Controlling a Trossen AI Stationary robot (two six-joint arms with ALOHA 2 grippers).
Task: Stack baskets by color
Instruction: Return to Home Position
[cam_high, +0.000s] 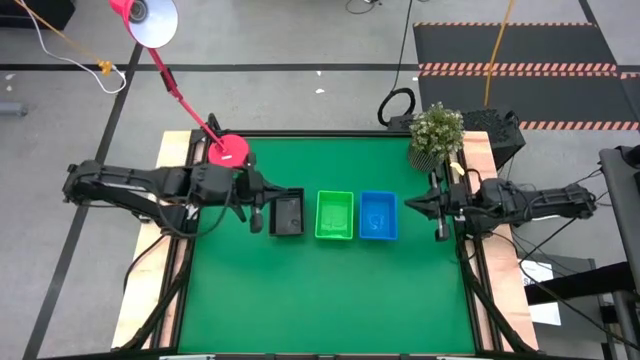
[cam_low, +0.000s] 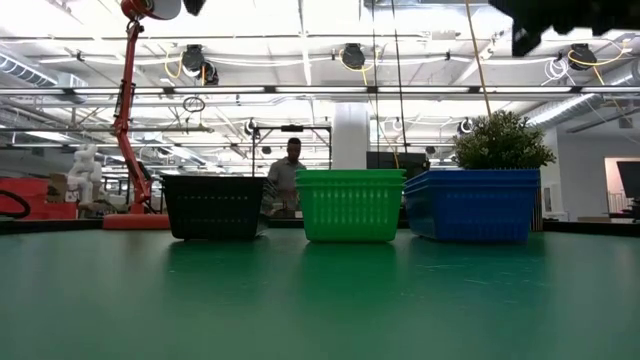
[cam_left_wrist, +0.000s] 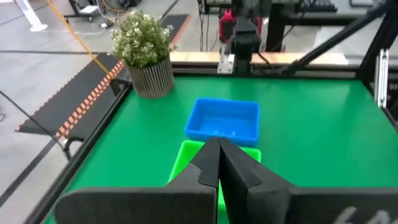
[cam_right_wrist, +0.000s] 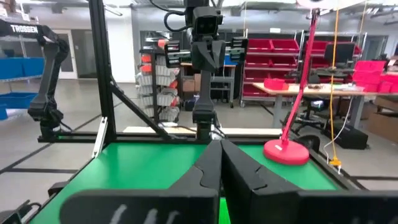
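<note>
Three colour piles line up on the bench (cam_high: 320, 290): black baskets (cam_high: 287, 214) just beside the left end effector (cam_high: 258, 215), blue baskets (cam_high: 378, 215) near the right end effector (cam_high: 438, 213), green baskets (cam_high: 334, 215) between. Both end effectors have their fingers pressed together and hold nothing. How many baskets are in each pile is hard to confirm.

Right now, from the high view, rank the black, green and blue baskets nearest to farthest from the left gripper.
1. black baskets, beside the left gripper
2. green baskets, middle of the row
3. blue baskets, row's far end
</note>
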